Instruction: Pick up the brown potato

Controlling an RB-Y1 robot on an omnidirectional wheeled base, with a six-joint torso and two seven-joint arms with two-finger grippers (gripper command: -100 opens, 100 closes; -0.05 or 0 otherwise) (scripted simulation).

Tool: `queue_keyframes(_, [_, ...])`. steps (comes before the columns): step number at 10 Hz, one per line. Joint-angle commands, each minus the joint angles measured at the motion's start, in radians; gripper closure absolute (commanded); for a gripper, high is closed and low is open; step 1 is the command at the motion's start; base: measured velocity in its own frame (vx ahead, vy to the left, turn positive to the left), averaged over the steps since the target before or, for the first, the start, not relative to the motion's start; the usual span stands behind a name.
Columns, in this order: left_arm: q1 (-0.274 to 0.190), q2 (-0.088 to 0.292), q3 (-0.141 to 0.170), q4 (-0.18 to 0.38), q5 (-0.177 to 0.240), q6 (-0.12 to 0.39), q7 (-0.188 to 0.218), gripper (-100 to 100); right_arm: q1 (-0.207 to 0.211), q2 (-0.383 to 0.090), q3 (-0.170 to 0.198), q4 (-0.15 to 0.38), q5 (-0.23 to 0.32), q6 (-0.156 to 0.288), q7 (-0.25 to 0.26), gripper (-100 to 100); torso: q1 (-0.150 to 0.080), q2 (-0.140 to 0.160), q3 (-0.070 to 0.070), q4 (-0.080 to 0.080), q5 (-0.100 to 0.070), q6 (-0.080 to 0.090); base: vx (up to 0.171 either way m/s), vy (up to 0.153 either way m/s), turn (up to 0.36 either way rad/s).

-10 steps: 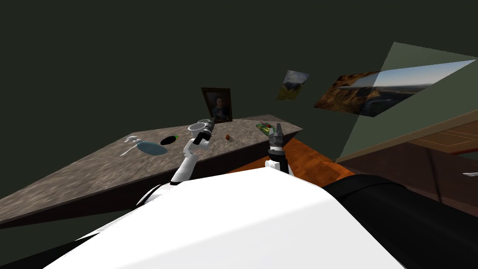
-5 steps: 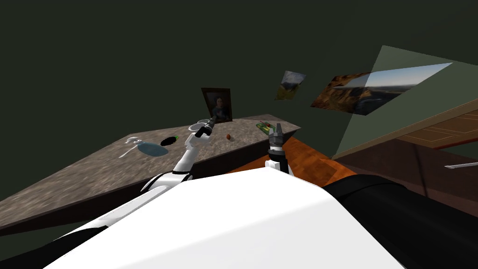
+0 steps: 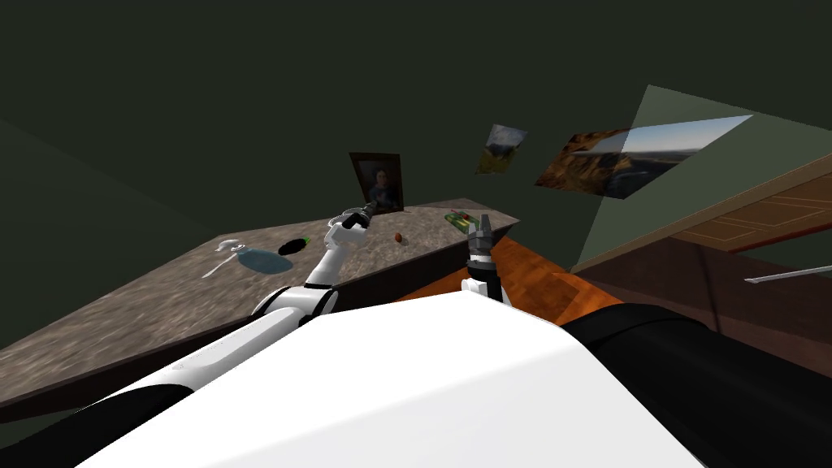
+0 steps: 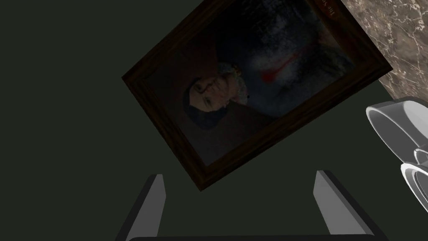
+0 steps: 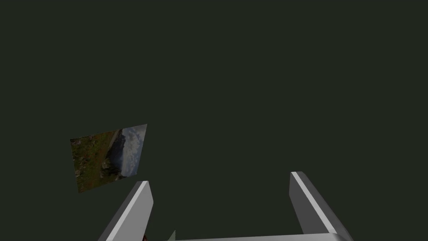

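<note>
Grey blade fingers [image 5: 133, 209] of the right gripper [image 3: 485, 221] stand wide apart with nothing between them. In the head view that gripper points upward just off the front edge of the stone-topped counter [image 3: 162, 301], over an orange wood floor [image 3: 532, 272], at three o'clock from the potato.

On the other side the left arm stretches from the shoulder out across the counter. The left gripper [image 3: 367, 210] hangs above the counter's far part, its fingers [image 4: 152, 205] spread wide and empty, aimed at the wall rather than down at the top.

The potato [image 3: 398, 238], small and reddish brown, lies alone on the mottled stone, apart from the left gripper, which sits at ten o'clock from it. A black eggplant [image 3: 295, 244] with a green stem lies well off at the potato's nine o'clock. A blue plate [image 3: 262, 260] is at the eggplant's eight o'clock, with a white thing [image 3: 223, 246] that I cannot make out just beside it. A flat green thing [image 3: 461, 218] with red on it lies at the potato's two o'clock.

White cups [image 4: 391, 123] stand just beside the left gripper. Behind them a dark-framed portrait [image 4: 250, 83] leans at the counter's back, near the potato's twelve o'clock.
</note>
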Motion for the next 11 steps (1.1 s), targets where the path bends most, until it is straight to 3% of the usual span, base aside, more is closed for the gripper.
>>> queue_keyframes(1, [-0.050,0.008,0.002,0.050,0.013,0.050,-0.023,-100,0.000,0.000,0.000,0.000,0.000,0.000,0.000,0,0.000,0.000,0.000,0.000,0.000,0.000,-0.013,0.031,-0.091])
queue_keyframes(3, [-0.064,0.008,0.002,0.076,0.013,0.051,-0.023,-100,0.000,0.000,0.000,0.000,0.000,0.000,0.000,0,0.000,0.000,0.000,0.000,0.000,0.000,-0.008,0.026,-0.024])
queue_keyframes(4, [-0.106,0.012,0.006,0.109,0.023,0.101,-0.046,-100,0.000,0.000,0.000,0.000,0.000,0.000,0.000,0,0.000,0.000,0.000,0.000,0.000,0.000,-0.012,0.029,-0.100])
queue_keyframes(5, [-0.119,0.012,0.006,0.140,0.023,0.101,-0.046,-100,0.000,0.000,0.000,0.000,0.000,0.000,0.000,0,0.000,0.000,0.000,0.000,0.000,0.001,-0.009,0.034,-0.064])
queue_keyframes(8, [-0.217,0.015,0.017,0.241,0.043,0.189,-0.093,-100,0.000,0.000,0.000,0.000,0.000,0.000,0.000,0,0.001,0.000,0.000,0.000,0.000,0.000,-0.009,0.037,-0.080])
queue_keyframes(11, [-0.269,0.015,0.025,0.329,0.053,0.246,-0.117,-100,0.000,0.000,0.000,0.000,0.000,0.000,0.000,0,0.000,0.000,0.000,0.000,0.000,0.001,-0.007,0.027,-0.082])
